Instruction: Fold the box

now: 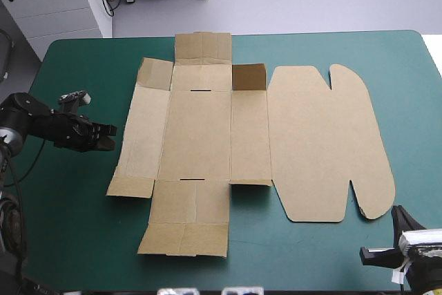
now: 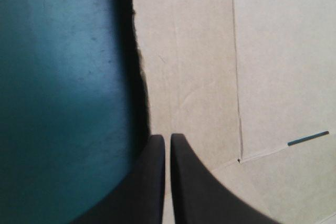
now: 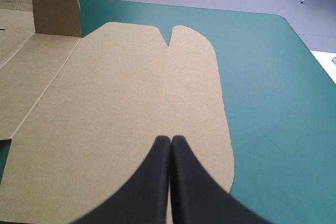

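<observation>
The brown box (image 1: pixel 200 136) lies as a flat cut sheet across the middle of the teal-green table, its rounded lid (image 1: pixel 331 143) toward the right. One small flap (image 1: pixel 248 77) stands upright near the far edge, also seen as the flap (image 3: pixel 56 13) in the right wrist view. My left gripper (image 1: pixel 106 132) hovers low just off the box's left edge, fingers shut, tip (image 2: pixel 167 136) over the edge of the board (image 2: pixel 199 51). At the near right corner my right gripper (image 1: pixel 397 211) is shut, tip (image 3: pixel 170 137) pointing over the near end of the lid (image 3: pixel 121 103).
Teal-green cover (image 1: pixel 83 191) shows as a strip left of the box and a band (image 1: pixel 407 101) to its right. A thin slot (image 2: pixel 308 138) is cut in the board ahead of the left gripper. A white cabinet (image 1: pixel 62 5) stands beyond the far left corner.
</observation>
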